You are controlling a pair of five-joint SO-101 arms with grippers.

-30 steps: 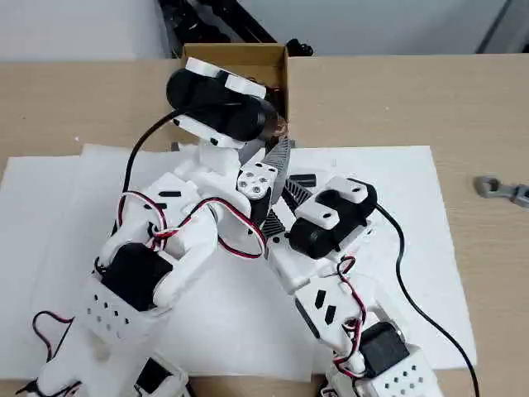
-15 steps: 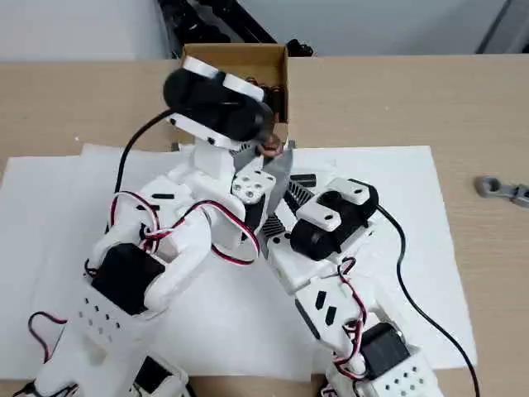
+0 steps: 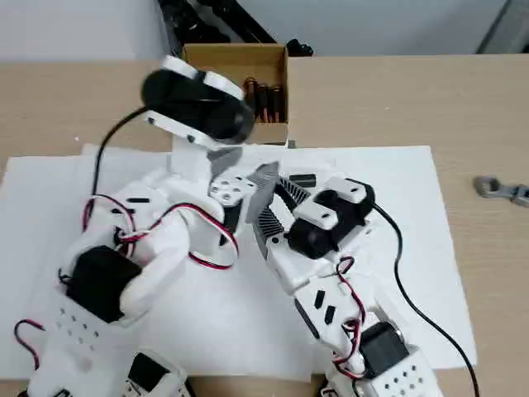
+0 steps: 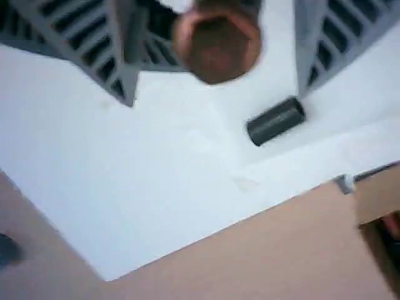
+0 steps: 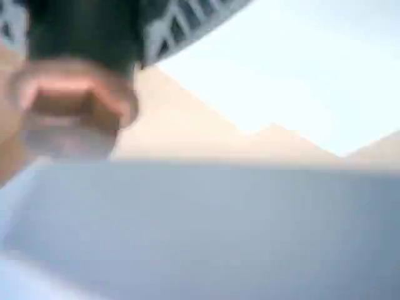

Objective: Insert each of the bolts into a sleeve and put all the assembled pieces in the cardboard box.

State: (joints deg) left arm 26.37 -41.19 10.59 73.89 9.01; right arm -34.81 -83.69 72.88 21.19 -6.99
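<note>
Bolt (image 4: 215, 44), copper with a round head, sits within the left claw (image 4: 212, 95), facing that arm's camera. I cannot tell whether the claw grips it or how far it is open. In the high view both claws meet at mid-frame over white paper (image 3: 50, 215). The right claw (image 3: 273, 208) is just below the left one, its state unclear. A blurred dark and copper shape (image 5: 75, 87), perhaps another piece, sits close to its camera. One loose black sleeve (image 3: 303, 179) lies just right of the claws. The cardboard box (image 3: 223, 58) stands upper middle on the desk (image 3: 413, 99), with assembled pieces (image 3: 264, 99) in its right half.
</note>
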